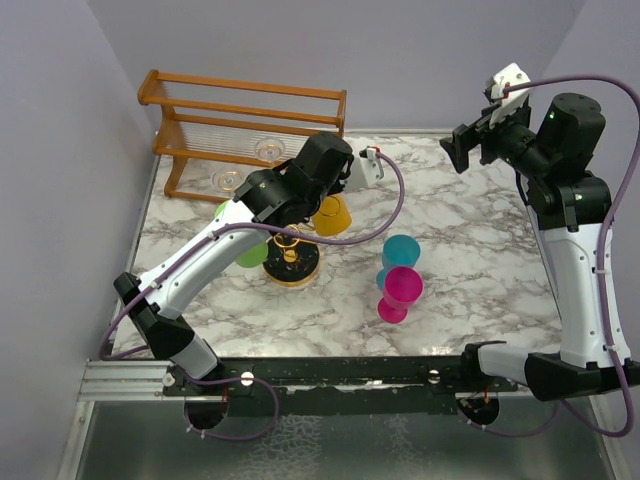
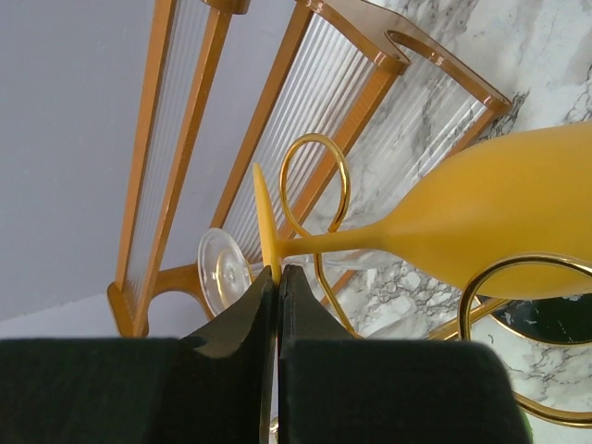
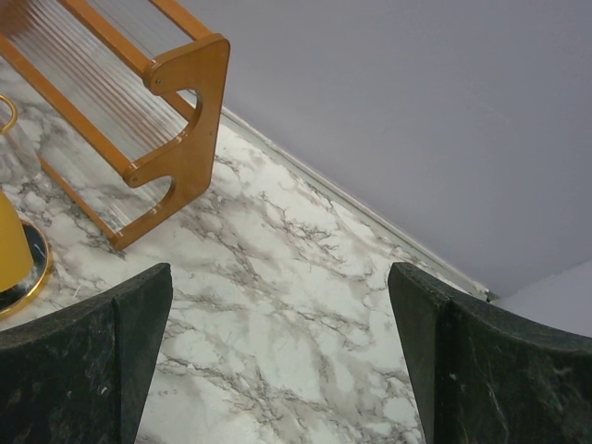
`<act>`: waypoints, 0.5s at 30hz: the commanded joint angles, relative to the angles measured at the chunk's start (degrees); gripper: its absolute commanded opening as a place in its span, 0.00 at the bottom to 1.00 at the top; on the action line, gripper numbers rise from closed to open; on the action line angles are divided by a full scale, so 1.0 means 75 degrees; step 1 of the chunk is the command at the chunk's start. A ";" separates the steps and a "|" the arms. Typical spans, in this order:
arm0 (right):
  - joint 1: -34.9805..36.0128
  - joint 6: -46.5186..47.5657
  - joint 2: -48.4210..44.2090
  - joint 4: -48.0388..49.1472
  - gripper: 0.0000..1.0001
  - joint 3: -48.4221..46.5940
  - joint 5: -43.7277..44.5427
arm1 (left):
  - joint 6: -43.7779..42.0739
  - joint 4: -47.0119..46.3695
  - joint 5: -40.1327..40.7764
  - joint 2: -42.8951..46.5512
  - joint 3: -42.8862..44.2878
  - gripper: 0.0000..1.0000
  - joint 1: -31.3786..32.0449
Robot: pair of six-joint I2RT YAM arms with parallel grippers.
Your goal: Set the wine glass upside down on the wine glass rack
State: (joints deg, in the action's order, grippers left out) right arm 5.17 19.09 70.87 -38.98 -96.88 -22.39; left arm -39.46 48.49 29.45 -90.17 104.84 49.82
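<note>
Yellow wine glass (image 2: pixel 499 222), pinched by the edge of its foot between the closed fingers of the left gripper (image 2: pixel 277 277). In the wrist view its stem crosses one looped arm of the gold wire wine glass rack (image 1: pixel 292 268), with the bowl beside another loop. Whether the stem sits inside a loop cannot be told. The rack stands left of centre on the marble table (image 1: pixel 470 280). A green glass (image 1: pixel 250 255) lies just left of it, part hidden by the arm. Teal (image 1: pixel 401 250) and pink (image 1: pixel 402 288) glasses stand to the right. A wooden frame (image 1: pixel 245 110) behind the hanging clear glasses (image 1: pixel 268 150) occupies the far left. The right gripper (image 3: pixel 277 287) hangs raised at far right, jaws wide apart, holding nothing.
</note>
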 commanded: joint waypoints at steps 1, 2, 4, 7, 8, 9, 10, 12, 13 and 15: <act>-0.0051 -0.0119 0.0008 0.0205 1.00 0.0062 -0.0201 | 0.0011 -0.0149 0.0438 0.0269 -0.0164 0.00 -0.0057; -0.0056 -0.0120 0.0002 0.0205 1.00 0.0062 -0.0202 | -0.0007 -0.0184 0.0493 0.0259 -0.0172 0.00 -0.0057; -0.0056 -0.0120 0.0002 0.0205 1.00 0.0066 -0.0220 | -0.0028 -0.0235 0.0605 0.0225 -0.0165 0.00 -0.0057; -0.0067 -0.0120 0.0008 0.0205 1.00 0.0063 -0.0225 | -0.0074 -0.0281 0.0692 0.0207 -0.0185 0.00 -0.0051; -0.0069 -0.0120 0.0005 0.0205 1.00 0.0066 -0.0225 | -0.0090 -0.0303 0.0709 0.0210 -0.0187 0.00 -0.0056; -0.0068 -0.0130 -0.0003 0.0207 1.00 0.0073 -0.0228 | -0.0109 -0.0316 0.0729 0.0201 -0.0187 0.00 -0.0057; -0.0068 -0.0131 -0.0010 0.0206 1.00 0.0082 -0.0245 | -0.0126 -0.0338 0.0762 0.0203 -0.0175 0.00 -0.0057; -0.0068 -0.0137 -0.0010 0.0222 0.99 0.0096 -0.0245 | -0.0175 -0.0387 0.0802 0.0187 -0.0179 0.00 -0.0057; -0.0068 -0.0132 -0.0017 0.0218 1.00 0.0098 -0.0248 | -0.0193 -0.0416 0.0832 0.0172 -0.0185 0.00 -0.0050; -0.0078 -0.0132 -0.0019 0.0217 1.00 0.0097 -0.0249 | -0.0248 -0.0458 0.0900 0.0155 -0.0193 0.00 -0.0057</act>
State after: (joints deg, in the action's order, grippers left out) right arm 5.13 18.70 70.87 -38.98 -96.60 -23.07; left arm -39.90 46.63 32.64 -90.06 103.37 49.82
